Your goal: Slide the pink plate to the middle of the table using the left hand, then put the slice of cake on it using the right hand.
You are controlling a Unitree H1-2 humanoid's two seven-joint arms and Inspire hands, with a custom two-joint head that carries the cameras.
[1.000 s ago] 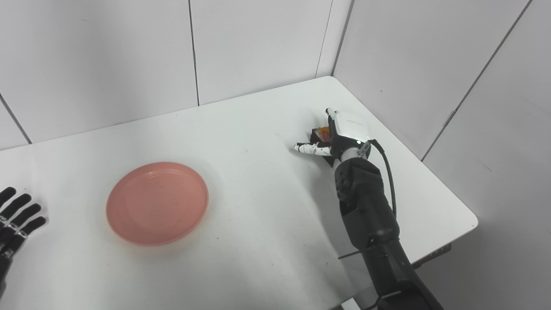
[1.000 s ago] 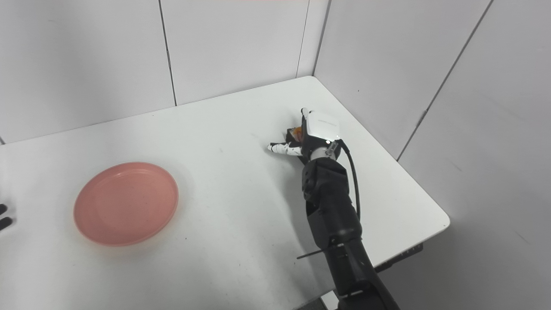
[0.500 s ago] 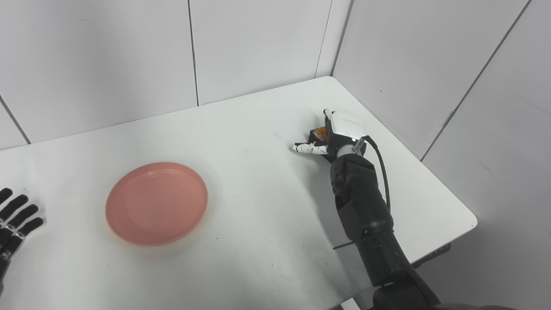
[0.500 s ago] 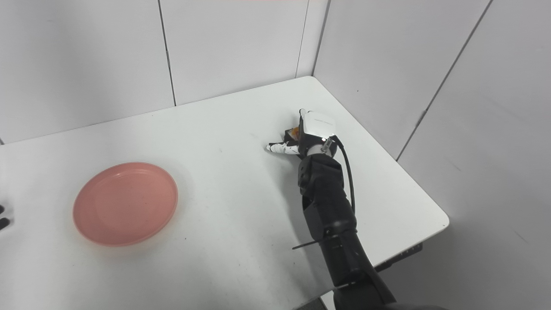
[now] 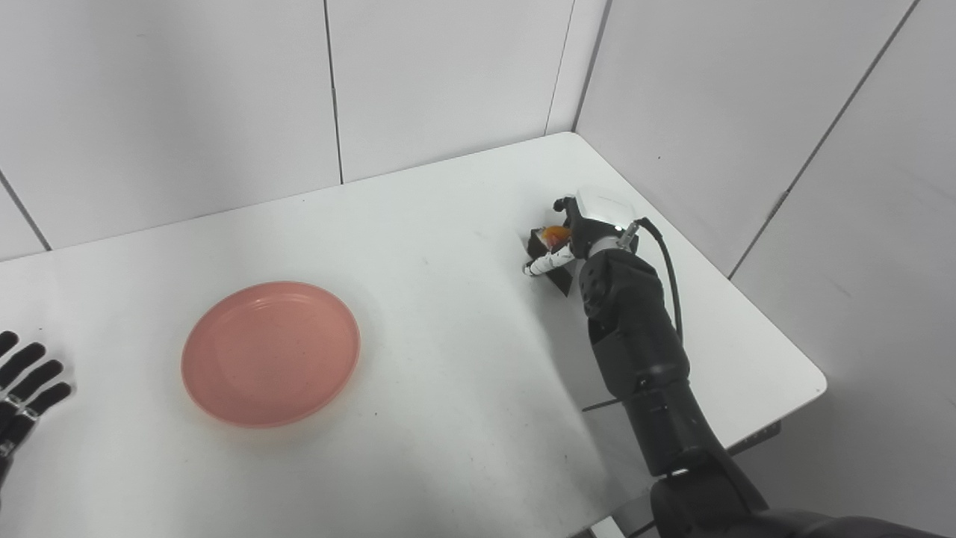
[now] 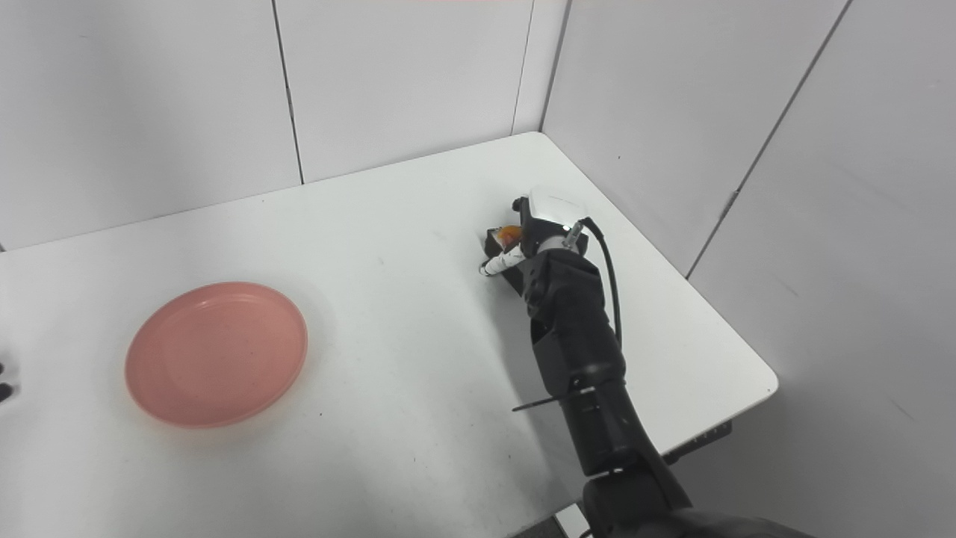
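Pink plate (image 5: 270, 353): in the left eye view it lies flat on the white bench (image 5: 448, 359), left of the bench's middle and toward the near edge, with nothing on it.
Left hand (image 5: 22, 388): at the picture's left edge, fingers spread, holding nothing, well apart from the plate.
Progress, left eye view: as a judgement, the plate step is either done loosely or not finished, since the plate sits off-centre; the cake step is under way and the placing is all left to do.
Slice of cake (image 5: 551, 246): a dark wedge with an orange top, resting on the bench near the far right corner, well apart from the plate.
Right hand (image 5: 579, 235): curled over the slice, with one white finger down beside the near-left face; whether the grip has closed cannot be told.
Right eye view, plate: same place, empty; the left hand is almost out of frame.
Right eye view, slice (image 6: 506, 246): its long axis seems to run from far-left to near-right, the blunt dark end facing far-left; the other, pointed end shows past the white finger.
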